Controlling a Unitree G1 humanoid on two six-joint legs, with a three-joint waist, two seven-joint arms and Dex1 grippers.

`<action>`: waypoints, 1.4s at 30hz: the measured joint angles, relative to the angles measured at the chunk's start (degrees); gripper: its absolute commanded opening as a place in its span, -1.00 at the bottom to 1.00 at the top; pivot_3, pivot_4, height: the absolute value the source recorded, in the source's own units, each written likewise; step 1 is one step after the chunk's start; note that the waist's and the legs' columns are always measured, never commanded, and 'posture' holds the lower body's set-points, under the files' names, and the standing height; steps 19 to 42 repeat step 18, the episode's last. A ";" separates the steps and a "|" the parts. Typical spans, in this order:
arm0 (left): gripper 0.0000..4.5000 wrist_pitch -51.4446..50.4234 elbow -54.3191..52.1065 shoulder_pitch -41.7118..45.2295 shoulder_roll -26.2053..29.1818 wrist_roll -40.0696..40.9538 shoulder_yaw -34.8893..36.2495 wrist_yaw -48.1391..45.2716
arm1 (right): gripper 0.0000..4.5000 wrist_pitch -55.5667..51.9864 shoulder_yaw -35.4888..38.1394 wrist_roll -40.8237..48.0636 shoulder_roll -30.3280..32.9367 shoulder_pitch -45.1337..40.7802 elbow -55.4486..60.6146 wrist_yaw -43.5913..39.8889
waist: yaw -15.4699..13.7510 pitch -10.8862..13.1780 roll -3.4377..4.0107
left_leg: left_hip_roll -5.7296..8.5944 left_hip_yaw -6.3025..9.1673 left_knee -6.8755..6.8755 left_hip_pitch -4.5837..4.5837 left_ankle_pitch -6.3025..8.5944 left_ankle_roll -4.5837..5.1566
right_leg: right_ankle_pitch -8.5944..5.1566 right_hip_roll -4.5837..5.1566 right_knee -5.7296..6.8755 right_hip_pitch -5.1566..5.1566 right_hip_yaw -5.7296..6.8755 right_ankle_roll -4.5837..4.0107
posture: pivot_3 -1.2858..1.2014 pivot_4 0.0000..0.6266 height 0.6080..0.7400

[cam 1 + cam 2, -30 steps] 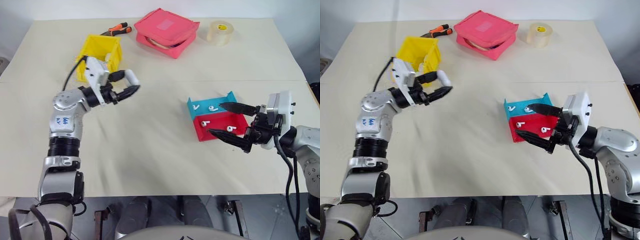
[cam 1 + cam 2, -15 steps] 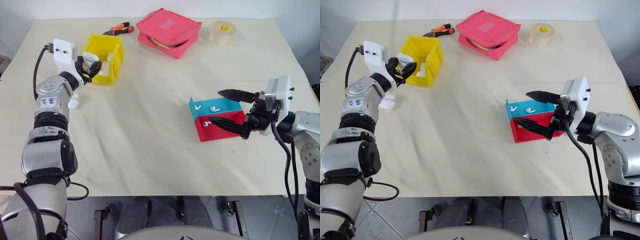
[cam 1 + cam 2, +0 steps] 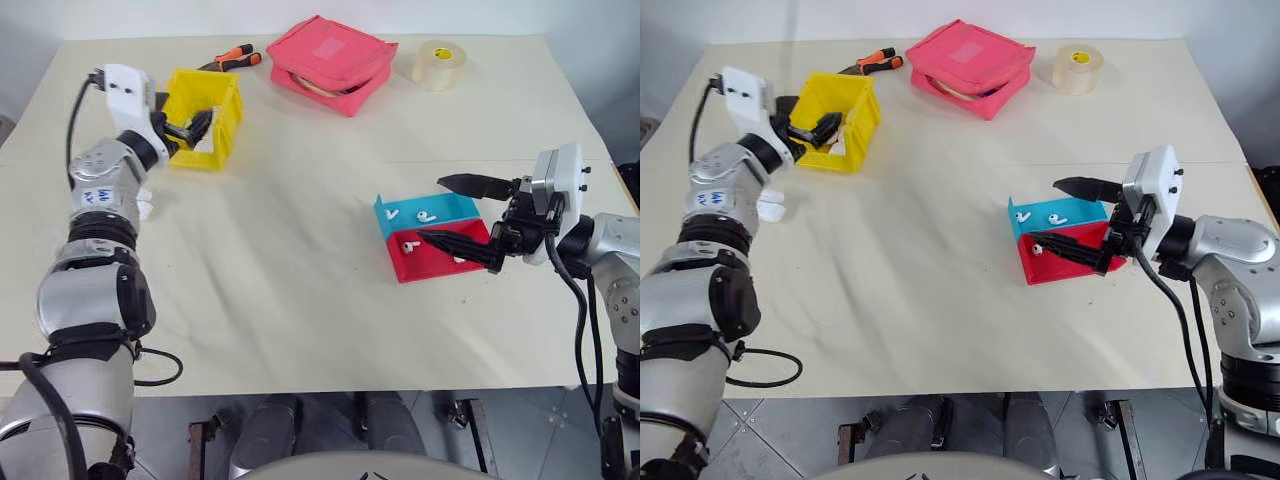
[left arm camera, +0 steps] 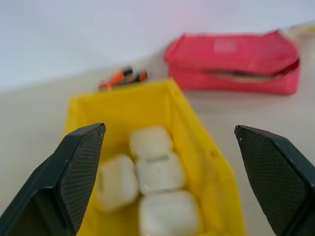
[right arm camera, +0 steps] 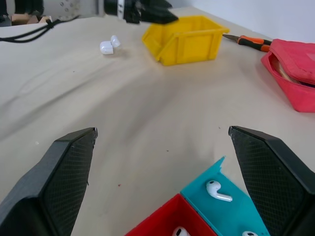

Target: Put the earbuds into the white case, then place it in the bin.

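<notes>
Inside the bin (image 4: 206, 162), white case (image 4: 158, 172), hinge line crosswise.

Between the spread fingers (image 5: 54, 179) of the right gripper (image 5: 162, 172), earbuds (image 5: 216, 191) lie in a teal tray (image 5: 231, 204) beside a red tray (image 5: 162, 221). Across the tabletop (image 5: 123, 113) stands the yellow bin (image 5: 184, 45), with an open white case (image 5: 109, 45) beside it.

1. I count four white cases (image 4: 158, 172) inside one yellow bin (image 3: 224, 112).
2. One more white case (image 5: 108, 45) lies open on the worktop beside that bin.
3. Two small trays: one teal (image 3: 440, 210), one red (image 3: 440, 262).
4. Two earbuds (image 3: 427, 215) in the teal tray; the red tray's earbuds are partly hidden.
5. One pink pouch (image 3: 330, 62), one tape roll (image 3: 440, 64), one orange-handled tool (image 3: 232, 57).
</notes>
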State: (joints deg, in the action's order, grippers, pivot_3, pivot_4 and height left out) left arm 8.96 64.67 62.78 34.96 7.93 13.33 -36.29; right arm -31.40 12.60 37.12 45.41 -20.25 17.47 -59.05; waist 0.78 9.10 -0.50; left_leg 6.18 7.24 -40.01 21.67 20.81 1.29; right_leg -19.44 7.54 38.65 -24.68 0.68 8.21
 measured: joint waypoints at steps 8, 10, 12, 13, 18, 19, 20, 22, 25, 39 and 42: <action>0.99 -10.09 -35.79 -31.67 3.98 14.53 4.89 -18.76 | 1.00 3.13 -1.10 -1.43 0.60 0.19 -4.56 -4.17 | 1.03 -0.02 0.04 | -0.06 0.12 0.03 0.00 0.03 0.04 | 0.00 0.07 -0.14 0.08 -0.30 0.00 | 0.03 -0.52 1.00; 0.99 -12.79 -43.44 -38.84 5.01 18.06 7.08 -21.11 | 1.00 4.84 -1.47 -2.00 0.75 0.47 -6.10 -6.44 | 0.92 -0.02 0.03 | -0.09 0.17 0.02 0.00 0.03 0.04 | 0.00 0.05 -0.29 0.16 -0.40 -0.01 | 0.03 -0.52 1.00; 0.99 -14.28 -48.53 -44.05 7.17 20.10 9.62 -22.67 | 1.00 6.61 -2.33 -3.21 1.72 1.13 -7.85 -9.10 | 0.77 -0.02 0.04 | -0.08 0.17 0.01 0.00 0.02 0.04 | 0.00 0.04 -0.46 0.22 -0.43 -0.01 | 0.03 -0.52 1.00; 0.99 -14.86 -50.12 -45.92 8.08 20.86 10.92 -23.11 | 1.00 7.43 -2.85 -3.66 2.10 1.53 -8.60 -10.38 | 0.65 -0.02 0.04 | -0.07 0.18 0.00 -0.03 0.02 0.04 | 0.00 0.04 -0.66 0.27 -0.43 -0.01 | 0.03 -0.52 1.00; 0.99 -14.58 -53.57 -52.27 9.53 22.62 15.71 -25.24 | 1.00 12.00 -3.74 -5.62 2.78 2.62 -13.57 -16.42 | -0.24 -0.02 0.08 | -0.02 0.12 0.02 -0.15 0.04 0.07 | 0.00 0.03 -0.80 0.41 -0.33 0.00 | 0.03 -0.52 1.00; 0.99 -14.58 -53.57 -52.27 9.53 22.62 15.71 -25.24 | 1.00 12.00 -3.74 -5.62 2.78 2.62 -13.57 -16.42 | -0.24 -0.02 0.08 | -0.02 0.12 0.02 -0.15 0.04 0.07 | 0.00 0.03 -0.80 0.41 -0.33 0.00 | 0.03 -0.52 1.00; 0.99 -14.58 -53.57 -52.27 9.53 22.62 15.71 -25.24 | 1.00 12.00 -3.74 -5.62 2.78 2.62 -13.57 -16.42 | -0.24 -0.02 0.08 | -0.02 0.12 0.02 -0.15 0.04 0.07 | 0.00 0.03 -0.80 0.41 -0.33 0.00 | 0.03 -0.52 1.00; 0.99 -14.58 -53.57 -52.27 9.53 22.62 15.71 -25.24 | 1.00 12.00 -3.74 -5.62 2.78 2.62 -13.57 -16.42 | -0.24 -0.02 0.08 | -0.02 0.12 0.02 -0.15 0.04 0.07 | 0.00 0.03 -0.80 0.41 -0.33 0.00 | 0.03 -0.52 1.00; 0.99 -14.58 -53.57 -52.27 9.53 22.62 15.71 -25.24 | 1.00 12.00 -3.74 -5.62 2.78 2.62 -13.57 -16.42 | -0.24 -0.02 0.08 | -0.02 0.12 0.02 -0.15 0.04 0.07 | 0.00 0.03 -0.80 0.41 -0.33 0.00 | 0.03 -0.52 1.00; 0.99 -14.58 -53.57 -52.27 9.53 22.62 15.71 -25.24 | 1.00 12.00 -3.74 -5.62 2.78 2.62 -13.57 -16.42 | -0.24 -0.02 0.08 | -0.02 0.12 0.02 -0.15 0.04 0.07 | 0.00 0.03 -0.80 0.41 -0.33 0.00 | 0.03 -0.52 1.00; 0.99 -14.58 -53.57 -52.27 9.53 22.62 15.71 -25.24 | 1.00 12.00 -3.74 -5.62 2.78 2.62 -13.57 -16.42 | -0.24 -0.02 0.08 | -0.02 0.12 0.02 -0.15 0.04 0.07 | 0.00 0.03 -0.80 0.41 -0.33 0.00 | 0.03 -0.52 1.00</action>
